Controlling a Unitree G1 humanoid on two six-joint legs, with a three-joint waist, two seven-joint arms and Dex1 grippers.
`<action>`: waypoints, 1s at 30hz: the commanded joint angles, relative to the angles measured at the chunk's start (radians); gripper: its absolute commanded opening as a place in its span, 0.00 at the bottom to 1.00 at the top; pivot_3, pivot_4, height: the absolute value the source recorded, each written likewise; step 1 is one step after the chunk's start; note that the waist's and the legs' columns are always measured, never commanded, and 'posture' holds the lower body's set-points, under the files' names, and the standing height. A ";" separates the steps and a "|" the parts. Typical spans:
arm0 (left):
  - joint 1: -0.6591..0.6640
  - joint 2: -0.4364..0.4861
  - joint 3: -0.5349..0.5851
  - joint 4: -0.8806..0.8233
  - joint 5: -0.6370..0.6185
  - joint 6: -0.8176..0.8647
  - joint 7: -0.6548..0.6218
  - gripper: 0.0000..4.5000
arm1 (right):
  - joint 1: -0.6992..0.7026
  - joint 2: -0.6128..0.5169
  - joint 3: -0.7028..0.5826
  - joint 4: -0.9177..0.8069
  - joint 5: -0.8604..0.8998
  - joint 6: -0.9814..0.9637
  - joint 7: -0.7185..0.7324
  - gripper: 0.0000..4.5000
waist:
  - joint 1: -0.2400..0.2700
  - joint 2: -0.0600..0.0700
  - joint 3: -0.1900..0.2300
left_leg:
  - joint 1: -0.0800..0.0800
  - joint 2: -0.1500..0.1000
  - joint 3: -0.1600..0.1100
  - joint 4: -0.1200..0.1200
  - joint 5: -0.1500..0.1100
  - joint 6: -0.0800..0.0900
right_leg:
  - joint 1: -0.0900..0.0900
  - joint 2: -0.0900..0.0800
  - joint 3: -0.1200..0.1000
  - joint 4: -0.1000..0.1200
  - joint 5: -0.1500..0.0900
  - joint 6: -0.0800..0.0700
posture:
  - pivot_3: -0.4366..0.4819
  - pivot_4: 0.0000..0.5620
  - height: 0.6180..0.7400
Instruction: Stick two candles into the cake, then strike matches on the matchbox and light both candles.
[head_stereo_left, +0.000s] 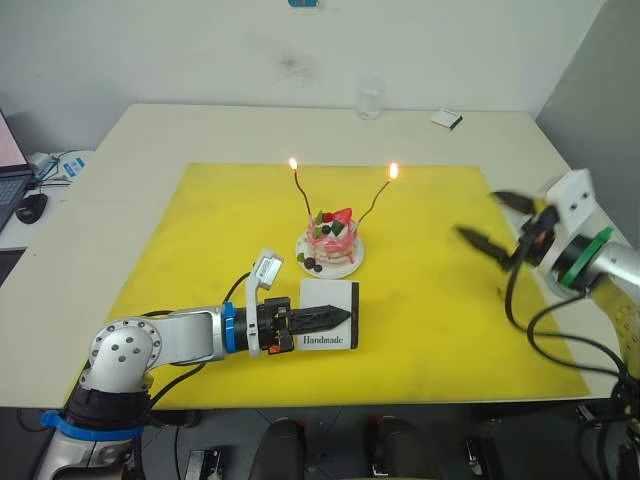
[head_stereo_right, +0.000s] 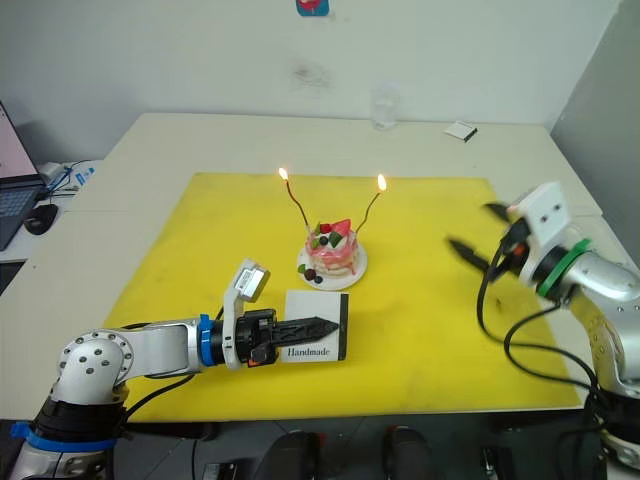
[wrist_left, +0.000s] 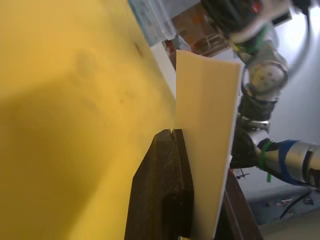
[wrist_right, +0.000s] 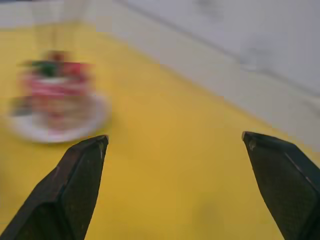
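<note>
The pink cake (head_stereo_left: 330, 240) sits on its white plate (head_stereo_left: 354, 262) at the middle of the yellow mat. Two candles stand in it, both burning: the dark red candle (head_stereo_left: 302, 198) on the left and the olive-gold candle (head_stereo_left: 376, 203) on the right. Just in front of the cake, held up above the mat, is the white matchbox (head_stereo_left: 330, 315) printed "Handmade", with my left gripper (head_stereo_left: 343, 318) shut on it. In the left wrist view the matchbox (wrist_left: 207, 130) stands edge-on beside a dark finger (wrist_left: 162, 190). Over the mat's right side my right gripper (head_stereo_left: 478, 214) hangs open and empty, pointing toward the cake (wrist_right: 57, 97). The matches are out of view.
The yellow mat (head_stereo_left: 200, 230) covers most of the pale table (head_stereo_left: 130, 140). A clear glass (head_stereo_left: 370, 97) and a small white-and-black box (head_stereo_left: 446, 119) stand near the far edge. A laptop and a mouse (head_stereo_left: 32, 205) lie beyond the table's left side.
</note>
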 joint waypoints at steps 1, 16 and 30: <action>-0.003 -0.001 -0.013 -0.002 -0.037 -0.010 0.057 0.00 | 0.040 -0.060 0.044 -0.130 0.114 0.004 0.152 1.00 | 0.004 0.000 0.000 | 0.000 0.000 -0.001 0.000 0.000 0.000 | 0.000 -0.001 0.000 0.000 0.000 0.000 | 0.48 0.27 1.00; -0.029 -0.122 -0.054 0.059 0.154 -0.024 0.219 0.00 | 0.042 -0.046 0.182 -0.172 0.047 -0.078 0.107 1.00 | 0.003 0.000 0.000 | 0.001 -0.001 -0.001 0.002 0.000 0.000 | 0.001 -0.001 0.000 0.000 0.001 0.000 | 0.48 0.27 1.00; -0.024 0.054 0.071 0.062 0.117 0.064 0.157 0.75 | 0.118 -0.062 0.171 -0.094 -0.006 -0.153 0.121 1.00 | -0.001 -0.001 0.000 | 0.002 0.000 -0.001 0.001 0.000 0.000 | 0.001 0.000 0.000 0.001 0.000 -0.001 | 0.48 0.27 1.00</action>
